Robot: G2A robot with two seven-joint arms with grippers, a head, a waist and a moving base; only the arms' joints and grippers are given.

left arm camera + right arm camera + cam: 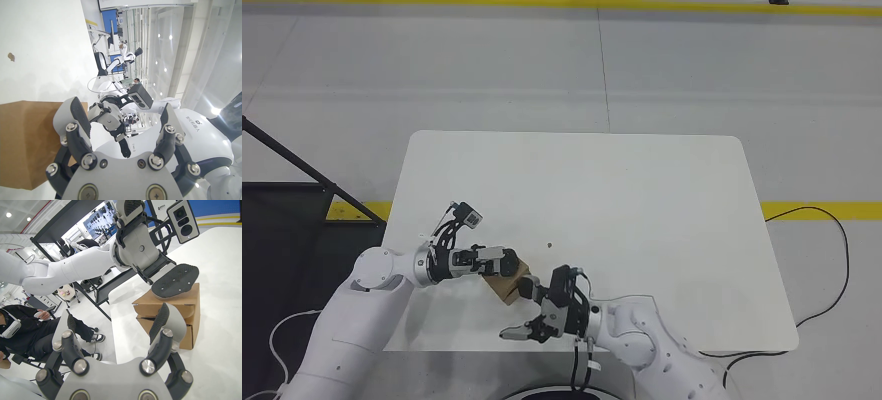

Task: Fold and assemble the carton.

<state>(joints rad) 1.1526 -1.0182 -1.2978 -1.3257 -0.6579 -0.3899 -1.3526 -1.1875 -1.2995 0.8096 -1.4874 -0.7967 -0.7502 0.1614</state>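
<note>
A small brown carton (510,285) lies near the table's front edge, its folded flaps facing my right gripper (524,312). In the right wrist view the carton (191,308) shows a tucked flap with a slit under it. My right gripper (117,311) is open, and one finger (164,323) is just in front of that flap. My left gripper (499,262) is open too, with one finger over the carton's top, its ribbed pad facing up. In the left wrist view one finger (79,117) of the left gripper (121,104) overlaps the carton (28,136), and the other stands clear of it.
The white table (642,200) stretches wide behind and to the right of the carton. A tiny brown speck (550,243) lies on it just beyond. A black frame (287,165) stands off the table's left side. The front edge is close under both grippers.
</note>
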